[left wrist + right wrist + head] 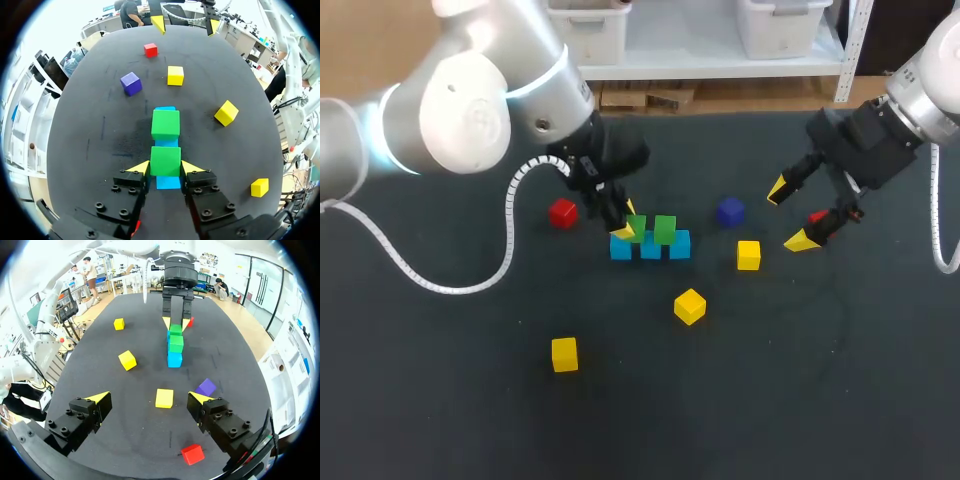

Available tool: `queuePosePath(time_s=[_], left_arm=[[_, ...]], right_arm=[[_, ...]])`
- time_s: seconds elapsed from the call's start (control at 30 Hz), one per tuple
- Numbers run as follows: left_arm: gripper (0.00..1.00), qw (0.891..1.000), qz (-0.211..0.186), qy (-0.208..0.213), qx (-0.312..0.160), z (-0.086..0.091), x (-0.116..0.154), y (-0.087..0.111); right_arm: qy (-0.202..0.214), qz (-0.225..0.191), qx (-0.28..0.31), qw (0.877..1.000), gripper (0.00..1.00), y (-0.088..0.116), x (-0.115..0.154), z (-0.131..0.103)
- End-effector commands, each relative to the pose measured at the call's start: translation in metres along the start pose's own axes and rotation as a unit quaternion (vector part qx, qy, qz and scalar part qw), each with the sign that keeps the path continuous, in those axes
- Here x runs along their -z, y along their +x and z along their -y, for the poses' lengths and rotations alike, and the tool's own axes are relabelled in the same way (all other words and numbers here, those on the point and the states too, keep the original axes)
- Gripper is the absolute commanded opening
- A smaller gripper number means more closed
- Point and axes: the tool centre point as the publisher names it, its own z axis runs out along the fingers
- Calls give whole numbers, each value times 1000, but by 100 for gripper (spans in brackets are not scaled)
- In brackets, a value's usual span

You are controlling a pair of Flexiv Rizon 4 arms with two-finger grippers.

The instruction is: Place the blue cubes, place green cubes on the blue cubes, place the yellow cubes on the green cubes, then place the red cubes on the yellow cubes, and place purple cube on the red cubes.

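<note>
Three blue cubes sit slightly apart in a row around the middle of the tabletop, somewhat toward its far edge. A green cube rests on the row's left end, and the left fingers pinch it, with a yellow tip against each of two opposite sides. A second green cube stands on the row just beside the first. Blue shows between them, and a strip of the last blue cube shows beyond it. A red cube lies left of the row, near the left arm that comes in from the far left corner. The purple cube lies right of the row, toward the far edge. A yellow cube sits just nearside of the purple cube. A second yellow cube lies tilted nearer the middle, apart from the row on its near side. A third yellow cube is well apart, toward the near left. The right fingers are spread wide and hold nothing, hanging above the tabletop toward its right edge. A second red cube lies on the tabletop under them, close to one finger.
</note>
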Motion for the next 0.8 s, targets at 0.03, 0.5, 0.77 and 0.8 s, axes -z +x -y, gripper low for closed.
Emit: queuePosePath(time_s=[0.03, 0.5, 0.77, 0.8], left_arm=[[0, 1000, -2, 1, 0, -2, 0, -1], [13, 1000, -3, 3, 1, -3, -1, -3], [13, 1000, -4, 4, 2, -3, -2, -3], [13, 1000, -5, 4, 2, -3, -1, -3]], right_arm=[[-1, 1, 1, 1000, 100, 0, 0, 1], [-1, 1, 1, 1000, 100, 0, 0, 1], [-1, 1, 1, 1000, 100, 0, 0, 1], [-1, 1, 1, 1000, 100, 0, 0, 1]])
